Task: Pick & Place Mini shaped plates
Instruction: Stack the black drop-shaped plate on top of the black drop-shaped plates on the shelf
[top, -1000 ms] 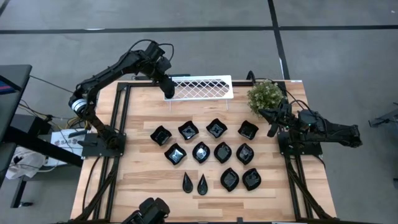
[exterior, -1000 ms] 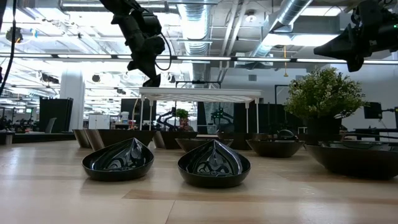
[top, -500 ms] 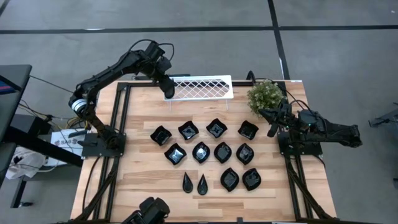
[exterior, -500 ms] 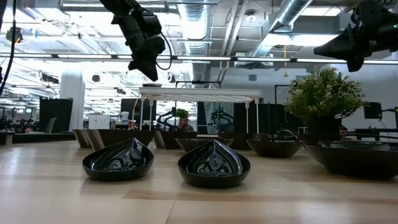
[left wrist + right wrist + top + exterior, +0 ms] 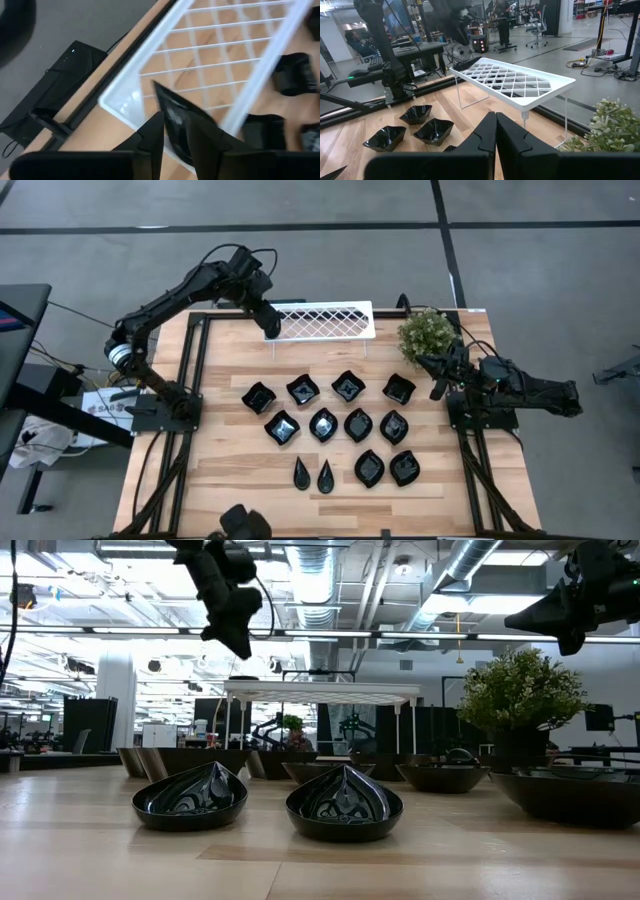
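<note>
Moved since prev. frame: left gripper [image 5: 268, 328] lifted slightly above rack [image 5: 330, 320] corner, fingers [image 5: 150, 136] now apart.
Item: one mini plate [image 5: 175, 117], seen betw. those fingers, apparently lying on rack's corner, released.
Remaining: approx. 12 mini shaped plates [image 5: 323, 424] on table [image 5: 230, 470], 3 rows, unplaced.
Right gripper [image 5: 437, 385]: closed, empty, idle beside plant [image 5: 428, 332].
Progress est.: early; most plates left.

Blurred dark plate [image 5: 175, 120] between left fingers [image 5: 150, 137] — shape unreadable (rack [image 5: 225, 60] smeared).
</note>
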Controlling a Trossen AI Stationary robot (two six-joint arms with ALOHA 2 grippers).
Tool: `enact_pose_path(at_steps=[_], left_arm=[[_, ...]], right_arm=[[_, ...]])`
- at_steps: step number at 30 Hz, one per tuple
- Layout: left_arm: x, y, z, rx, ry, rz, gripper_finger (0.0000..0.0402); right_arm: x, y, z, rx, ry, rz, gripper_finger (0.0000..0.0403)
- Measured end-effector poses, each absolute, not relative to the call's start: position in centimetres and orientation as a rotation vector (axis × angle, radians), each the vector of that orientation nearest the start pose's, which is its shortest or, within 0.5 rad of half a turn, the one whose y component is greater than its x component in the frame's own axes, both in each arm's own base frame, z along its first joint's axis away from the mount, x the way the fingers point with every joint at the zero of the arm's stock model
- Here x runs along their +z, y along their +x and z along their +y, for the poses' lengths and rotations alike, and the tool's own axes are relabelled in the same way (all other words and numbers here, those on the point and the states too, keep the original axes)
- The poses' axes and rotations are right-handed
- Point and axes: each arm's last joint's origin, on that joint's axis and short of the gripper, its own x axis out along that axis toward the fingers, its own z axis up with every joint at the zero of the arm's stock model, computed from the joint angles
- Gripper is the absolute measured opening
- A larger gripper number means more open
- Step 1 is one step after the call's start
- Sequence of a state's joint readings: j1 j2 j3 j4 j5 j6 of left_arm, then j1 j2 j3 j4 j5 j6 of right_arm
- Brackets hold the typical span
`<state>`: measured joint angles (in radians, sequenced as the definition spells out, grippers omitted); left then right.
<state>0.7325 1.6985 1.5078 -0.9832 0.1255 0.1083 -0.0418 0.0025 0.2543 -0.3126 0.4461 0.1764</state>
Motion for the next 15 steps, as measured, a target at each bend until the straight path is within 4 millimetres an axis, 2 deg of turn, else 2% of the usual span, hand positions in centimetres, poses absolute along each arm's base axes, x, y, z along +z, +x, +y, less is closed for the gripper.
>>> enact_pose_path(at_steps=[8, 15], left_arm=[[31.9, 27.1, 17.2, 0.42, -0.411, 1.027, 0.0082], [33.2, 28.3, 13.0, 0.37, -0.446, 0.99, 0.0082]], right_arm=[[21.7, 7.1, -1.5, -0.492, 0.16, 0.017, 0.0001], [21.7, 7.1, -1.5, -0.492, 0.158, 0.018, 0.0001]])
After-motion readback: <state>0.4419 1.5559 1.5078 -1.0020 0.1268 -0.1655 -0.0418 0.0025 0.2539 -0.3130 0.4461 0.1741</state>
